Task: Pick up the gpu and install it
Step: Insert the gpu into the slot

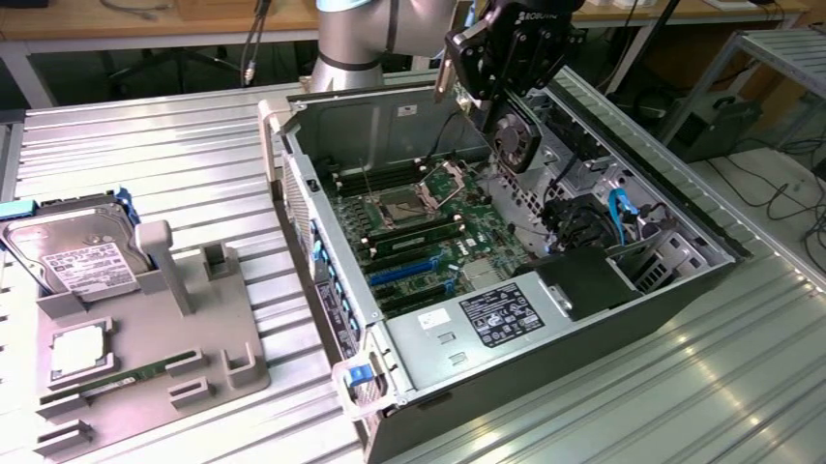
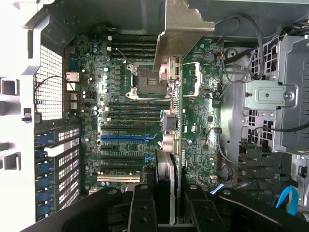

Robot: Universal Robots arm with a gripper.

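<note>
Green fan-faced gpu (image 1: 517, 137) card, clamped in my black claw (image 1: 506, 97), hangs over open grey metal computer case (image 1: 374, 121). I'd keep it plumb, edge lined on blue slot (image 2: 123, 137).

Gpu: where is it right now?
The gpu hangs held by the gripper above the open computer case, over the motherboard, upper middle of the exterior view.

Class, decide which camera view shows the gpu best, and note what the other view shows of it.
The exterior view: the gpu hangs in the gripper above the open case, its fan face visible. The wrist view sees it edge-on between the fingers.
</note>
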